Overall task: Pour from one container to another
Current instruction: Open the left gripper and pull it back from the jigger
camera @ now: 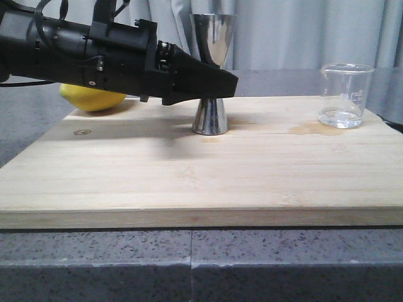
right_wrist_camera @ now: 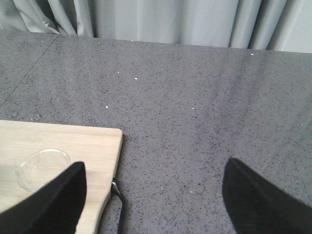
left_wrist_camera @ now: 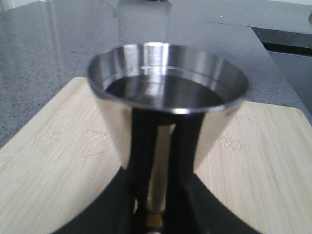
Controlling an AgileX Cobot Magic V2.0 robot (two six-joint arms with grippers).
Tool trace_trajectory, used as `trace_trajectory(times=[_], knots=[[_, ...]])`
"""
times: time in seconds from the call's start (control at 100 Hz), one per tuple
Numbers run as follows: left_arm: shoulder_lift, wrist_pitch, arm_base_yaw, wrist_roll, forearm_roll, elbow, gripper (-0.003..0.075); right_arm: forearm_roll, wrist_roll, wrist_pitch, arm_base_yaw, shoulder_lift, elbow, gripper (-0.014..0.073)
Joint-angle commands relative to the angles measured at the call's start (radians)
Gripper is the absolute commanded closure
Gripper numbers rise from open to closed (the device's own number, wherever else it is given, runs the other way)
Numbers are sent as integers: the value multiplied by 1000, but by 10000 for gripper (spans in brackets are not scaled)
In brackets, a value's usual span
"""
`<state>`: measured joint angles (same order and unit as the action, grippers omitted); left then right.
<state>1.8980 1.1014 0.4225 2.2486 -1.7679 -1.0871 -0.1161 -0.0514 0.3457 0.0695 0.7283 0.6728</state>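
The steel jigger [camera: 211, 69] stands upright on the wooden board [camera: 189, 176], left of centre toward the back. My left gripper [camera: 217, 85] reaches in from the left at its narrow waist. In the left wrist view the black fingers [left_wrist_camera: 122, 209] press on either side of the gold-banded waist, below the wide upper cup of the jigger [left_wrist_camera: 165, 73]. The clear glass beaker [camera: 345, 94] stands upright at the board's back right with a little clear liquid in its bottom. My right gripper [right_wrist_camera: 153, 195] hangs open over the countertop just off the board's right edge, with the beaker [right_wrist_camera: 41, 168] beside one finger.
A yellow lemon [camera: 94, 97] lies at the board's back left, partly behind my left arm. A damp patch [camera: 308, 129] marks the board near the beaker. Grey speckled countertop [right_wrist_camera: 195, 97] surrounds the board, and curtains hang behind.
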Motion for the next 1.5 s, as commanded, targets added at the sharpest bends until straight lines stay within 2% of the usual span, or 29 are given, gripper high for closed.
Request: trace_trajectory(times=[0.0, 0.38, 0.52, 0.82, 1.03, 1.18, 1.49], knots=[[-57, 58, 9, -3, -56, -25, 733, -17, 10, -83, -5, -3, 23, 72], [-57, 58, 9, -3, -57, -25, 732, -30, 10, -84, -5, -3, 26, 72], [-57, 58, 9, -3, -57, -25, 702, -30, 10, -89, -5, -3, 26, 72], [-57, 68, 9, -3, -60, -25, 526, -38, 10, -89, -5, -3, 26, 72], [-57, 81, 9, -3, -72, -25, 330, -40, 10, -89, -5, -3, 26, 72], [-61, 81, 1, -3, -74, -25, 222, -43, 10, -89, -5, -3, 26, 72], [-118, 54, -19, -128, 31, -25, 210, -50, 10, -89, -5, -3, 26, 72]])
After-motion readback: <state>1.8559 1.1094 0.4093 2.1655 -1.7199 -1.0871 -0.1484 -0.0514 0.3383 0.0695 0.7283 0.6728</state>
